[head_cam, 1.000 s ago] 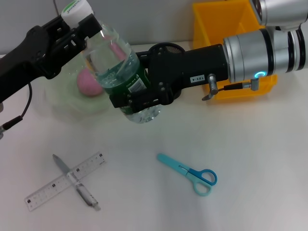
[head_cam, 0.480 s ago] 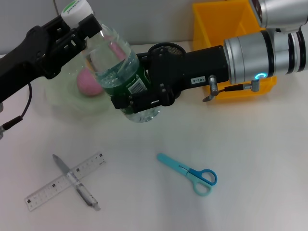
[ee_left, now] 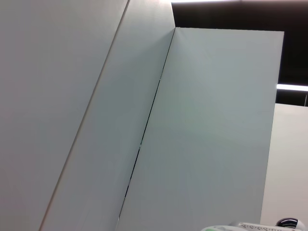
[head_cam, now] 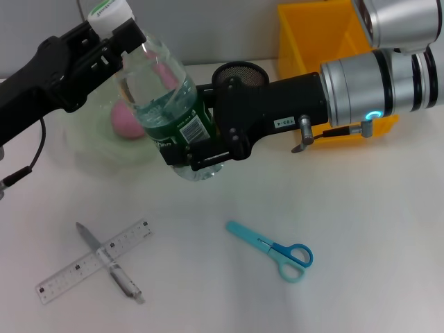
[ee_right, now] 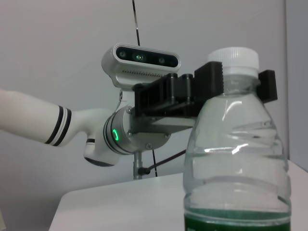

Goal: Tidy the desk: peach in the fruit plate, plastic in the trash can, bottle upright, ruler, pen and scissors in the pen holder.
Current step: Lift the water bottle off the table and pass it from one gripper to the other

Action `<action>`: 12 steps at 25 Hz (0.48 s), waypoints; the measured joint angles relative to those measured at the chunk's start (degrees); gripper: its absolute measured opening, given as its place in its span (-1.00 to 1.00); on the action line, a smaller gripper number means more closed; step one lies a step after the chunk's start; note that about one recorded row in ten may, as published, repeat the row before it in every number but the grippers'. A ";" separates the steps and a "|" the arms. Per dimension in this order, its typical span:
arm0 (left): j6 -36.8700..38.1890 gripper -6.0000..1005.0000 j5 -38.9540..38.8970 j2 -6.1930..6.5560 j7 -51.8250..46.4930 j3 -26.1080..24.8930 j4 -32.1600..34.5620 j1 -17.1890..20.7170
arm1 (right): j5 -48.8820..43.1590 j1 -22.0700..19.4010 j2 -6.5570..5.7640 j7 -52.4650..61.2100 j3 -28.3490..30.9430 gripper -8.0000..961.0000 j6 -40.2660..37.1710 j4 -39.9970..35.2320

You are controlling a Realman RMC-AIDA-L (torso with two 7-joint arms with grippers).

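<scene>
Head view: white desk [head_cam: 361,229] carries scissors [head_cam: 274,250], ruler [head_cam: 94,262], pen [head_cam: 109,262].

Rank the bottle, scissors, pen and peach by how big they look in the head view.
1. bottle, largest, though it is held up nearer the camera by the left gripper and right gripper, which inflates it.
2. scissors.
3. pen, close to the scissors in length but thinner.
4. peach, partly hidden behind the bottle, so unsure.

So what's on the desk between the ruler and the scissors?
Nothing: in the head view the desk is bare between the ruler, with the pen lying across it, and the scissors.
</scene>
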 joint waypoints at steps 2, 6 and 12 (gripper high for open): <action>0.00 -0.11 -0.03 0.07 -0.03 -0.01 0.06 -0.05 | -0.37 -0.03 0.00 0.01 -0.06 0.62 0.02 0.05; 0.00 -0.11 -0.06 0.10 -0.04 -0.01 0.13 -0.10 | -0.86 -0.02 0.00 0.18 -0.49 0.62 0.22 0.81; 0.00 -0.11 -0.08 0.12 -0.12 -0.08 0.16 -0.15 | -1.07 -0.01 0.00 0.22 -0.64 0.62 0.64 1.36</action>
